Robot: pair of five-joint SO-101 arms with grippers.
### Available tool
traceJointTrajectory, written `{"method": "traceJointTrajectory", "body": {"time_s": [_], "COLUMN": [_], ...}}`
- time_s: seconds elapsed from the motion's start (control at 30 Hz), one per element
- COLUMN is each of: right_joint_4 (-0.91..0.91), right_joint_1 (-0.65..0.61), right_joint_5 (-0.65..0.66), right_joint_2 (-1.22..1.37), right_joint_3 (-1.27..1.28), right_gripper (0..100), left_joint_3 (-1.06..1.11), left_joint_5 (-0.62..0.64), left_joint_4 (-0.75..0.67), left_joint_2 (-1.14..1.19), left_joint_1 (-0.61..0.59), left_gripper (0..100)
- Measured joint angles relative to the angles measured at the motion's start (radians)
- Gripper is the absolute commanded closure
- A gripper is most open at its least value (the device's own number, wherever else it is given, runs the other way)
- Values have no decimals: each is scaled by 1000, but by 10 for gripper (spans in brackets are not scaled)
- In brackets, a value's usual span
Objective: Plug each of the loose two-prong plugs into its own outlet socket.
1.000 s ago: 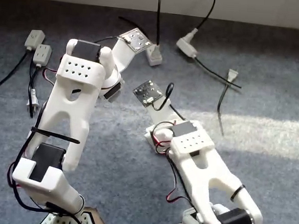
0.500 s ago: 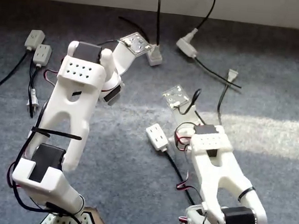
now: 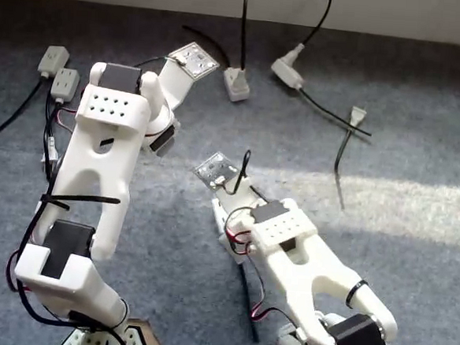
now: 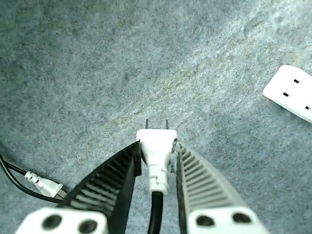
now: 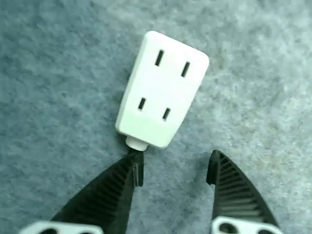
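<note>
My left gripper [image 4: 156, 151] is shut on a white two-prong plug [image 4: 157, 134], whose prongs point out over the grey carpet. A white outlet block [image 4: 291, 91] lies off to one side of it, apart from the prongs. My right gripper [image 5: 175, 168] stands open just short of that same white outlet block [image 5: 163, 90] with two pairs of slots, touching nothing. From above, the left arm [image 3: 106, 140] is on the left with its wrist near the back. The right arm [image 3: 288, 248] covers most of its outlet block [image 3: 220, 211].
A white outlet [image 3: 236, 84] on a black cord and a white plug [image 3: 288, 71] lie at the back. A small plug [image 3: 358, 115] is at the right. Two outlet blocks [image 3: 59, 72] and black cords lie at the far left. Carpet between the arms is bare but for a black cord.
The right arm swung right, uncovering the outlet block, then came back left over it. The left arm's wrist shifted a little to the left, away from the back outlet.
</note>
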Motion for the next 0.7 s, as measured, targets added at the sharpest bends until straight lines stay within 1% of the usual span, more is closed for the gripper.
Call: {"method": "traceJointTrajectory", "body": {"time_s": [0.17,0.47,0.5,0.63,0.7], "right_joint_4": [-6,-34,-26,32,37], "right_joint_1": [-81,-84,-75,5,15], "right_joint_5": [-95,-114,-107,12,21], "right_joint_2": [12,12,12,12,12], "right_joint_3": [-46,-94,-94,-95,-83], "right_gripper": [781,781,781,781,781], "left_joint_3": [0,0,0,0,0], "left_joint_5": [0,0,0,0,0], "left_joint_4": [0,0,0,0,0], "left_joint_2": [0,0,0,0,0], "left_joint_1": [-2,-2,-2,-2,-2], "left_gripper": [995,995,995,995,995]}}
